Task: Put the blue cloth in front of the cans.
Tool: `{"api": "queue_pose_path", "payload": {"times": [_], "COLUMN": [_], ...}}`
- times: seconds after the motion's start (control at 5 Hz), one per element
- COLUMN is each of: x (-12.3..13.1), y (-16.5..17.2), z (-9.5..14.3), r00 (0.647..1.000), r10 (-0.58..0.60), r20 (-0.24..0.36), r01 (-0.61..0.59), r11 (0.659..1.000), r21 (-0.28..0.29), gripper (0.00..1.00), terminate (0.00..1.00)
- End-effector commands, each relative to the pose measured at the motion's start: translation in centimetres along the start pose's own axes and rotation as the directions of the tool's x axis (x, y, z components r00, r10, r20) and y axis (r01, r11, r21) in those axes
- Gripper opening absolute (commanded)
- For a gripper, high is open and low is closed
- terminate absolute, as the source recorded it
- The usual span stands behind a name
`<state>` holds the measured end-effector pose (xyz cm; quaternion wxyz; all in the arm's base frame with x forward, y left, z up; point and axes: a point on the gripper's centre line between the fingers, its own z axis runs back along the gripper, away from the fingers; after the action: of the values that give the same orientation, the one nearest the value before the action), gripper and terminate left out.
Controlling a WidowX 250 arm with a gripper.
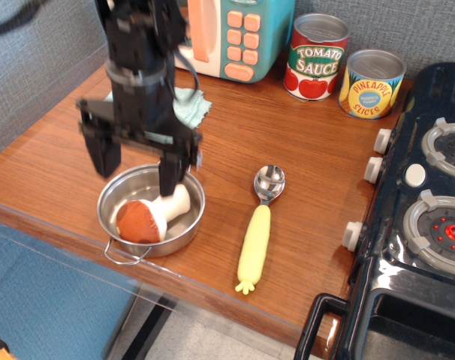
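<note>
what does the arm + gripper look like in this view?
All black. The gripper has a wide flat crossbar carrying two blocky, squared fingers. The boxy wrist housing above narrows to a grey-banded collar. A black cable loops down its right side. No markings legible.

Your arm (141,45) hung straight down, slightly blurred, and its gripper (136,163) pointed downward with both black fingers (170,169) spread wide apart, holding nothing.
</note>
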<state>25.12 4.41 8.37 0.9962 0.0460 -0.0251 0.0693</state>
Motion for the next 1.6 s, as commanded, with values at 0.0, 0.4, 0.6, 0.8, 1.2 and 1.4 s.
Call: {"api": "queue_pose_path", "payload": {"times": [0.0, 0.4, 0.6, 0.8, 1.2, 1.4], "x": [8.0, 15.3, 16.0, 16.5, 15.6, 15.9], "y": [3.7, 8.5, 10.3, 10.5, 8.6, 5.9], "z": [3.4, 0.2, -2.4, -4.3, -7.3, -7.2], "r00": [0.987, 0.98, 0.978, 0.982, 0.987, 0.989], "r10": [0.139, 0.179, 0.192, 0.18, 0.161, 0.143], "r20": [0.079, 0.092, 0.076, 0.056, 0.023, 0.032], "r01": [-0.139, -0.185, -0.197, -0.182, -0.161, -0.141], "r11": [0.99, 0.98, 0.979, 0.983, 0.987, 0.989], "r21": [-0.007, 0.067, 0.059, 0.033, -0.022, -0.055], "gripper": [1.0, 1.0, 1.0, 1.0, 1.0, 1.0], "terminate": [0.0, 0.0, 0.0, 0.0, 0.0, 0.0]}}
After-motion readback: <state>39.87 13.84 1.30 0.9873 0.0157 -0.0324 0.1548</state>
